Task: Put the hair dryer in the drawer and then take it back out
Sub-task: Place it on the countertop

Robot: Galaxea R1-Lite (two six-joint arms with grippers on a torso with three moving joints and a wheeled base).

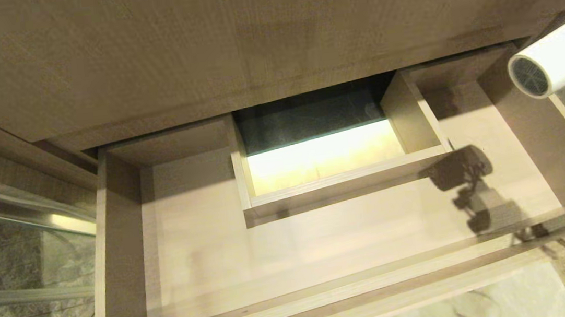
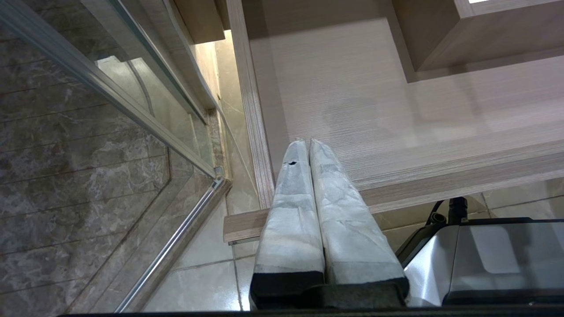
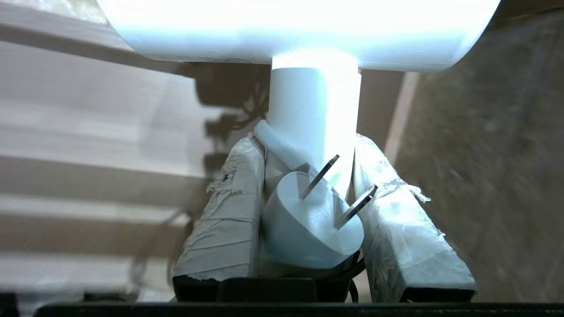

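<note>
- Your right gripper (image 3: pixel 308 176) is clamped on the handle of the hair dryer (image 1: pixel 558 60), its taped fingers (image 3: pixel 229 211) either side, with the plug (image 3: pixel 308 224) tucked between them.
- You hold the dryer in the air above the right end of the drawer (image 1: pixel 329 300), grille toward its middle.
- The drawer stands pulled out and holds nothing that you can see; whether this is the way in or the way out cannot be told.
- The dryer is smooth white plastic with a fat round barrel; the drawer is pale wood-grain board, wide and shallow.
- Your left gripper (image 2: pixel 308 145) hangs over the drawer's left front corner, fingers pressed together, empty.
</note>
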